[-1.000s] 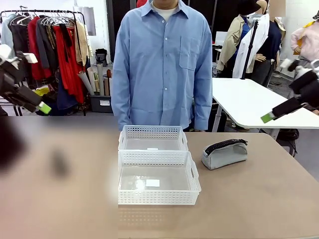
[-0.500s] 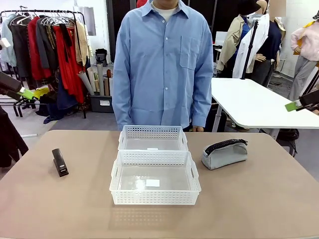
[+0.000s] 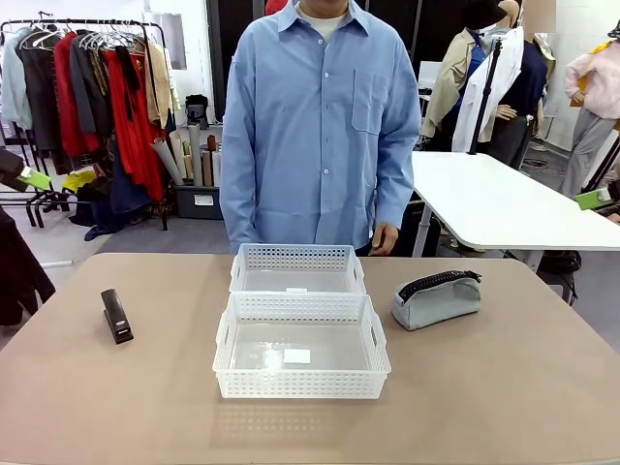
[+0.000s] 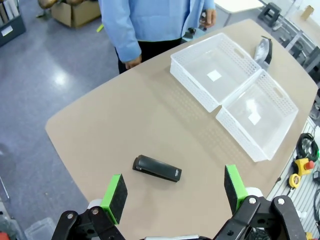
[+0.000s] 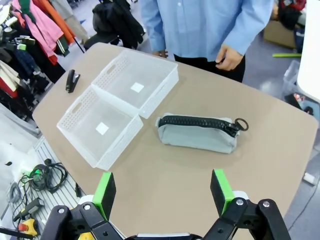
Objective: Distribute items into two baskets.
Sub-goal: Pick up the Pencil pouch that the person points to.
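Note:
Two white lattice baskets stand end to end mid-table, the far one [image 3: 295, 257] by the person and the near one [image 3: 300, 385] toward me; both hold only a small white label. The grey pouch [image 3: 437, 298] with its black zipper lies right of them. The black stapler [image 3: 117, 316] lies flat at the left. My left gripper [image 4: 174, 192] hangs open high out to the left of the stapler [image 4: 156, 168]. My right gripper [image 5: 162, 191] hangs open high out to the right of the pouch [image 5: 198, 132]. In the front view a green pad [image 3: 34, 179] shows at the left edge and another pad [image 3: 593, 199] at the right edge.
A person in a blue shirt [image 3: 315, 126] stands at the far edge behind the baskets, with one hand [image 3: 386, 238] low by the table. The bare tabletop [image 3: 504, 387] stretches around the baskets. A white table [image 3: 484, 199] stands behind on the right, and a clothes rack [image 3: 97, 87] on the left.
Both grippers have drawn back outward toward the picture's side edges. The baskets, pouch and stapler lie as before. The person's hand has come further into sight by the far table edge.

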`<state>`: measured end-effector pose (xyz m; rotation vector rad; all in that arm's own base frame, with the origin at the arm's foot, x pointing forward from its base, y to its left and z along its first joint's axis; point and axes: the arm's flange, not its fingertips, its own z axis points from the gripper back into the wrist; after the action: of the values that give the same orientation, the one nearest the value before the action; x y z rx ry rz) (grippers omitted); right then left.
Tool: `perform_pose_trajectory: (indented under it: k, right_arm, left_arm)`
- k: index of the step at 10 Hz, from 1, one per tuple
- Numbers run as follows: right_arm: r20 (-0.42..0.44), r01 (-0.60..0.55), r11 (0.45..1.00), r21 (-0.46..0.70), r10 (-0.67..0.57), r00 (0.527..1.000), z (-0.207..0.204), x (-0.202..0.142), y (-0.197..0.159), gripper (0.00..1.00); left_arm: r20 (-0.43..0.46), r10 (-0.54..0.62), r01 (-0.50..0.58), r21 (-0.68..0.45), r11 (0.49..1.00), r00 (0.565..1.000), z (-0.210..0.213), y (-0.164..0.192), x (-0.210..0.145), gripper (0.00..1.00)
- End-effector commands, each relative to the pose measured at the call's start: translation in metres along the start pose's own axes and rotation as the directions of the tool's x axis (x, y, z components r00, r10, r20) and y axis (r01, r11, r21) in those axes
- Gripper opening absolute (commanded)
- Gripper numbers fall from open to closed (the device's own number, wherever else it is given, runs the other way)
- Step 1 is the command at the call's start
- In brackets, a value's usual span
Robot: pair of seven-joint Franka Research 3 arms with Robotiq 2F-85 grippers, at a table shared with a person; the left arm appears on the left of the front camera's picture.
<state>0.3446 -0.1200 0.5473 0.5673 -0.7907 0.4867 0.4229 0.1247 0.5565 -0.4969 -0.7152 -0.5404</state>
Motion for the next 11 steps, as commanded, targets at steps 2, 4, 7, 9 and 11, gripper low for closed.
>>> perform_pose_trajectory:
  k: [2,4,7,9,11]
  right_arm:
    - [0.044,-0.027,0.999,0.035,0.026,0.999,0.0011,-0.0062,-0.0024,1.0]
    - [0.047,-0.022,0.999,0.03,0.021,0.999,0.0021,-0.006,-0.0016,1.0]
    - [0.023,-0.001,1.0,0.017,0.0,1.0,0.0026,-0.0038,-0.0009,1.0]
    - [0.023,-0.001,1.0,0.017,0.0,1.0,0.0026,-0.0038,-0.0009,1.0]
    - [0.023,-0.001,1.0,0.017,0.0,1.0,0.0026,-0.0038,-0.0009,1.0]
  left_arm:
    - [0.029,-0.052,0.053,-0.032,0.998,0.998,0.0028,0.0006,0.0021,1.0]
    - [0.032,-0.051,0.052,-0.029,0.998,0.998,0.0049,-0.0007,0.0012,1.0]
    - [0.009,-0.036,0.037,-0.014,0.999,0.999,0.0025,-0.0025,0.0001,1.0]
    - [0.009,-0.036,0.037,-0.014,0.999,0.999,0.0025,-0.0025,0.0001,1.0]
    - [0.009,-0.036,0.037,-0.014,0.999,0.999,0.0025,-0.0025,0.0001,1.0]
